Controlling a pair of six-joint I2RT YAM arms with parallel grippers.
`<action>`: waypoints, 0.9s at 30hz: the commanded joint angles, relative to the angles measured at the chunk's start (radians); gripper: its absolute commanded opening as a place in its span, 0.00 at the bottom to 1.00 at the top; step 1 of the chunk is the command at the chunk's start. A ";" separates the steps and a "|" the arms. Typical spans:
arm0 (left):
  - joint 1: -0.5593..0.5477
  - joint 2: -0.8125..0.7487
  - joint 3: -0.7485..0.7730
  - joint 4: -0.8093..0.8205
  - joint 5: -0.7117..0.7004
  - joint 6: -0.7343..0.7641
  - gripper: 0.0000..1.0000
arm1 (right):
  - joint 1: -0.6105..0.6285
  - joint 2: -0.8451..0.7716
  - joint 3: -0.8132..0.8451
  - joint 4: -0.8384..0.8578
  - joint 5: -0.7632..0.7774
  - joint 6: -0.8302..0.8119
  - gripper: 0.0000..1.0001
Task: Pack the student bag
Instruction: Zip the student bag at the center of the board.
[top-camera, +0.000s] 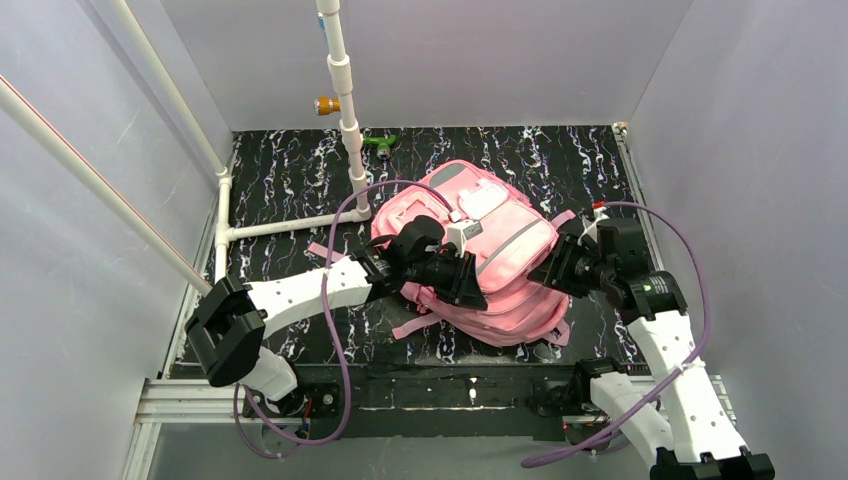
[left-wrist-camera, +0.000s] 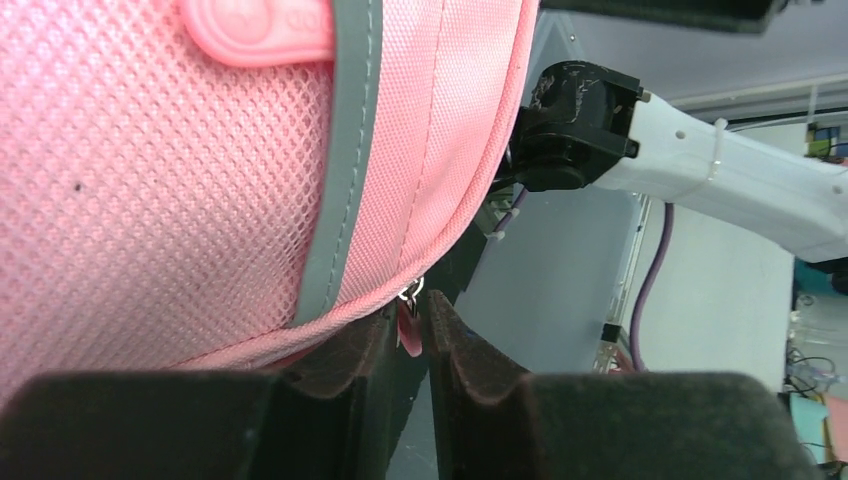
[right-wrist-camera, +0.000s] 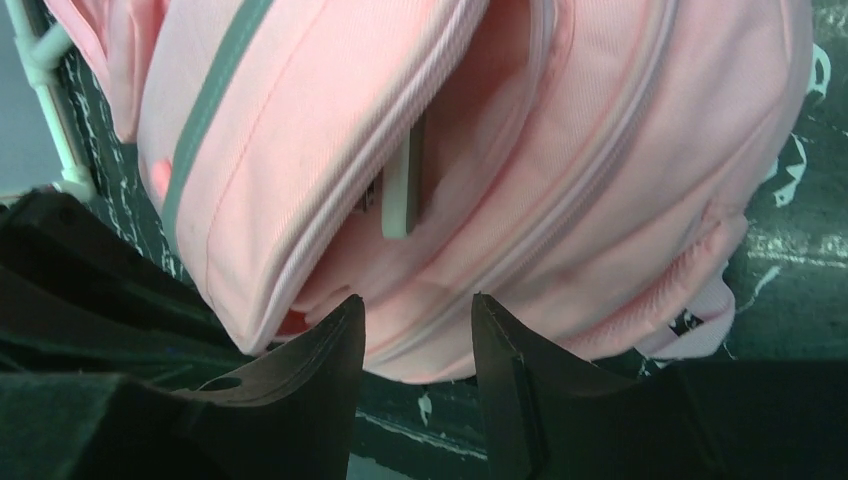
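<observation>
Closest to the left wrist lens, the left gripper (left-wrist-camera: 414, 340) has its dark padded fingers nearly together. The pink zipper pull (left-wrist-camera: 408, 322), with its metal ring, hangs in the slim gap between them. Whether the pads actually pinch it I cannot tell; a sliver of space shows on one side.

The student bag (top-camera: 520, 250) lies flat, front up, in the middle of the black marbled table (top-camera: 290, 180), between the two arms. Its long axis runs from far left toward near right. From the pull, the zip line follows the curved pink seam up and away from the fingers, so a pull would have to track that curve rather than go straight.

The right gripper (right-wrist-camera: 417, 310) stands at the bag's right edge with its jaws well apart and nothing between them. Just past its tips a pocket mouth (right-wrist-camera: 470, 130) gapes, with a pale flat item (right-wrist-camera: 402, 190) inside that I cannot identify.

By my reading the left arm is the nearer one to the pull, working the zip is the step in hand, and the right arm is placed to steady the bag.
</observation>
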 joint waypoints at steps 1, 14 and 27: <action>0.018 -0.020 0.014 0.018 0.024 -0.013 0.19 | 0.004 -0.034 0.074 -0.180 -0.009 -0.106 0.52; 0.066 -0.154 -0.094 0.012 0.034 0.005 0.49 | 0.004 -0.115 0.074 -0.120 -0.366 -0.083 0.55; 0.160 -0.228 -0.108 -0.061 -0.153 -0.140 0.63 | 0.355 0.064 0.120 -0.023 0.047 -0.016 0.66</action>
